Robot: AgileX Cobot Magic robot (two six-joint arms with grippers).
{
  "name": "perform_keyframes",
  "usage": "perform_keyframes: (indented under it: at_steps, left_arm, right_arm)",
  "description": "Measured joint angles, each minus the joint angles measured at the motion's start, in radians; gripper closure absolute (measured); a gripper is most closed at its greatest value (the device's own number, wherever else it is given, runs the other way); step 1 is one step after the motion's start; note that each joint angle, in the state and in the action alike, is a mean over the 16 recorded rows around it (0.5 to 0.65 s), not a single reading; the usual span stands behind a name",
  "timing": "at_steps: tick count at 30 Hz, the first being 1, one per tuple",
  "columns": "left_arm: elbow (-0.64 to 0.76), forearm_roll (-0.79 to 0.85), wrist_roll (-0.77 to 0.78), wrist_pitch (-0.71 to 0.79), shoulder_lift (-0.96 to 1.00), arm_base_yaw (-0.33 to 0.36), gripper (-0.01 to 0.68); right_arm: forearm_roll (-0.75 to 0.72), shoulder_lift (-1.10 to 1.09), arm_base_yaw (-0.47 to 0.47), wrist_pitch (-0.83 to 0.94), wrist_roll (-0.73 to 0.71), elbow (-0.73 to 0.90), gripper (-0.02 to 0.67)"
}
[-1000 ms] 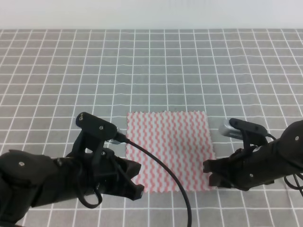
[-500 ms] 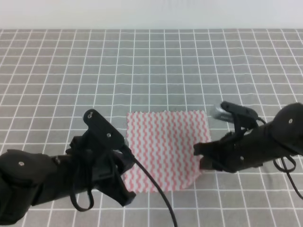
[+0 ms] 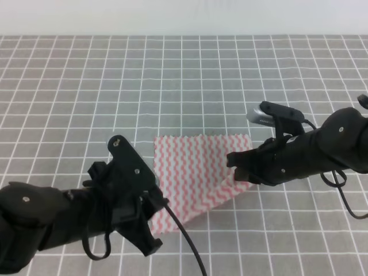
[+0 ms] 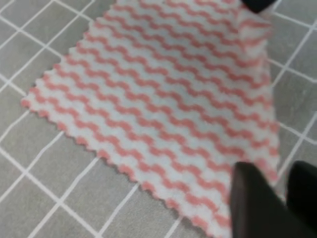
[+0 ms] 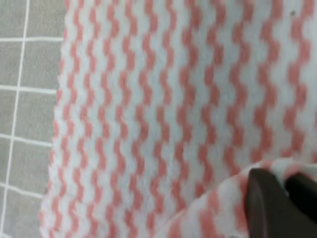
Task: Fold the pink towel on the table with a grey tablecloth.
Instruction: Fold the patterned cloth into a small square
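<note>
The pink towel lies mid-table on the table with a grey tablecloth. Its far edge rests flat, while the near right corner is lifted and drawn inward. My right gripper is shut on that corner. In the right wrist view the towel bunches into a fold at the gripper. My left gripper is at the near left corner, hiding that corner in the high view. In the left wrist view the dark fingers pinch the towel at its corner.
Grey gridded cloth surrounds the towel on all sides. A black cable trails from the left arm toward the front edge. A pale wall band runs along the table's far edge.
The right gripper closed on the near right corner, while the left one stayed near the near left corner. The right one carried its corner left and away, so the towel's near right part now slants off the table.
</note>
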Motion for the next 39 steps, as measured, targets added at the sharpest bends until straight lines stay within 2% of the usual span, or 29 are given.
perform_keyframes:
  at_steps: [8, 11, 39]
  left_arm:
    - [0.0, 0.0, 0.064, 0.015, -0.004, 0.0, 0.265]
    - [0.0, -0.001, 0.086, 0.017, -0.003, 0.0, 0.233]
    - [-0.002, -0.025, 0.334, -0.035, 0.154, 0.0, 0.23]
  right_arm:
    - [-0.006, 0.009, 0.0, -0.031, -0.011, -0.014, 0.663]
    - [-0.006, 0.009, 0.0, -0.042, -0.015, -0.014, 0.662]
    - [-0.006, 0.009, 0.0, -0.056, -0.022, -0.014, 0.662]
